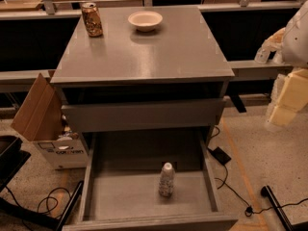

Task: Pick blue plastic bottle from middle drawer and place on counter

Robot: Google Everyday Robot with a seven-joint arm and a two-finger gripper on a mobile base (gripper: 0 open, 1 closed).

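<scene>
The blue plastic bottle [166,180], small and clear with a white cap and a pale label, stands upright on the bare floor of the open middle drawer [120,196], right of its middle. The counter [159,52] is the glossy grey top of the cabinet above it. My gripper [284,107] hangs at the far right edge of the view, beside the cabinet a little above the height of the counter top. It is well apart from the bottle and partly cut off by the frame edge.
A gold-brown drink can [91,19] stands at the counter's back left and a white bowl [145,20] at its back middle. An open cardboard box [48,124] sits on the floor at the left. Cables [231,186] lie at the right. Clear pump-top bottles [263,54] stand on a ledge at the right.
</scene>
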